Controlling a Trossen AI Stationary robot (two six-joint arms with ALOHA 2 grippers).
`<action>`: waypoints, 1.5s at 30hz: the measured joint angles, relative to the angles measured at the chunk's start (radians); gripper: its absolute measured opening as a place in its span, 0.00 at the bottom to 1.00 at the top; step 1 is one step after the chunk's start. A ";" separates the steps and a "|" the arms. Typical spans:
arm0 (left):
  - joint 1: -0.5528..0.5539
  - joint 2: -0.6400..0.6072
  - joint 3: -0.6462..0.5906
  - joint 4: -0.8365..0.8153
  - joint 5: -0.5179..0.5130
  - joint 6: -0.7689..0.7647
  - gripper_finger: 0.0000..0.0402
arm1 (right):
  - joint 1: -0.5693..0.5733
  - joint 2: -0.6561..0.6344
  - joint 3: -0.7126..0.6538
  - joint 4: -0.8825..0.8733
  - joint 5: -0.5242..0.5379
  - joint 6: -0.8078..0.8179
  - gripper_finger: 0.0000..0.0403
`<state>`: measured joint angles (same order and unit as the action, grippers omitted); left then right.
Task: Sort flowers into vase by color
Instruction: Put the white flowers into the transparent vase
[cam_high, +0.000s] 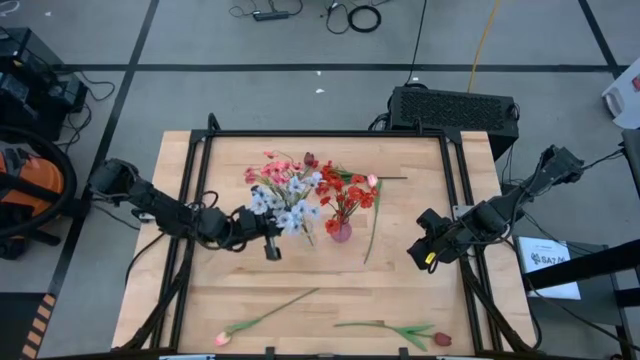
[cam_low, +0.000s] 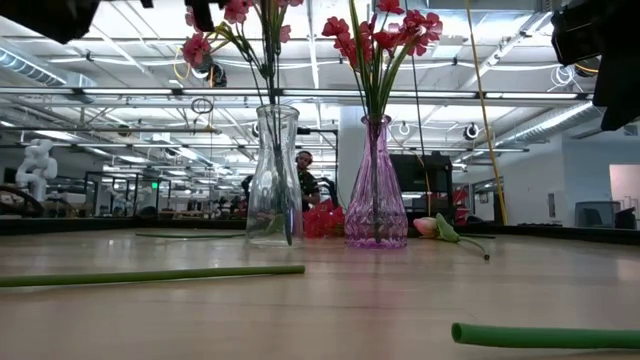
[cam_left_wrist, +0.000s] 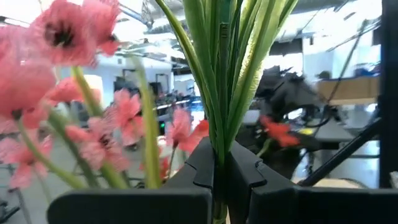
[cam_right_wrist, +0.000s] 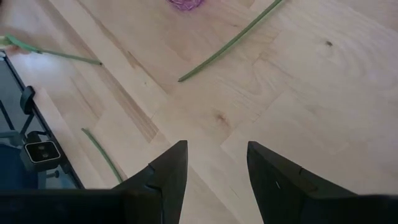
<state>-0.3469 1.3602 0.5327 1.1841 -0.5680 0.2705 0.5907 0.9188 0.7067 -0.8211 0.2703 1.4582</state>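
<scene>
My left gripper (cam_high: 268, 240) is left of the vases, shut on a spray of white-blue flowers (cam_high: 291, 205). Pink flowers (cam_low: 215, 30) stand with their stems in a clear vase (cam_low: 273, 180). Red flowers (cam_high: 345, 192) stand in a purple vase (cam_low: 375, 185). A pink-bloomed stem (cam_high: 373, 215) lies flat on the table right of the purple vase. Two more stems lie near the front edge, one with a pink bloom (cam_high: 265, 315) and one with a red bloom (cam_high: 400, 330). My right gripper (cam_high: 425, 255) hovers open above the table's right part, touching nothing. My left gripper pinches a bundle of several thin green stems (cam_left_wrist: 217, 134) between its two fingers. The fingers come roughly level from the table's left side and lie across the stems. The stems fan out beyond the fingers, with the white-blue blooms next to the pink flowers.
Black rails (cam_high: 455, 190) run along the table's sides. Bare wood (cam_right_wrist: 298, 81) lies under the right gripper and between the vases and the front stems. A black box (cam_high: 455, 108) sits behind the far right corner.
</scene>
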 joint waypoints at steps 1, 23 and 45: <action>0.008 0.000 0.000 -0.005 0.000 -0.001 0.03 | 0.000 0.000 0.000 0.005 0.000 0.000 0.39; 0.018 0.001 0.000 -0.255 0.025 -0.159 0.07 | 0.000 0.000 0.000 0.010 0.020 0.032 0.39; -0.007 0.001 0.000 -0.251 0.025 -0.239 0.17 | 0.000 0.000 0.000 0.034 0.021 0.073 0.39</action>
<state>-0.3535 1.3613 0.5327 0.9329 -0.5434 0.0315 0.5907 0.9188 0.7067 -0.7876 0.2913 1.5309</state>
